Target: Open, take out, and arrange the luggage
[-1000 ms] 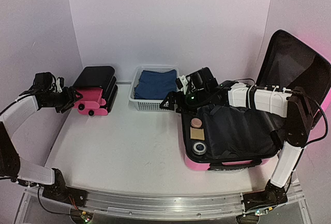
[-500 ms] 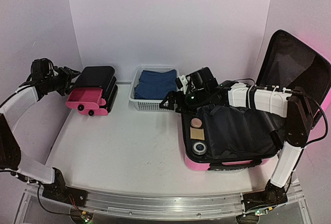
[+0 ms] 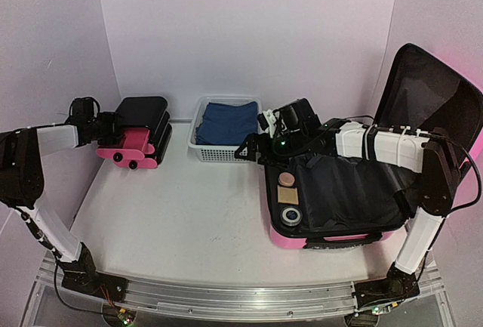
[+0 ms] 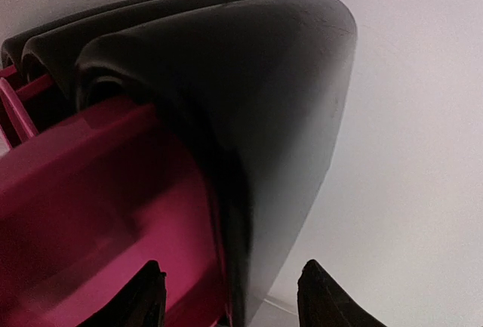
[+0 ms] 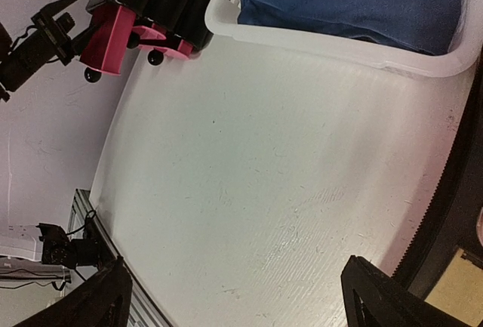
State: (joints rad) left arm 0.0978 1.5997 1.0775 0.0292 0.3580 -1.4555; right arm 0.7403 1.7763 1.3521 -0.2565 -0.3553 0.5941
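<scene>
Three small items [image 3: 290, 214] lie inside the luggage [image 3: 347, 191], open at the counter's right edge; I judge unpacking unfinished. Right hand [image 3: 245, 151] spread, empty, beside the basket [image 3: 215, 153]. Left hand [image 3: 112, 127] spread about the drawer unit's [image 3: 139, 108] edge, far-left corner.

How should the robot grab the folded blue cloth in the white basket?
Probably best from straight above, pinching the folded blue cloth at its top fold. The white plastic basket walls it in on all sides, and it lies flat with only its top showing.
</scene>
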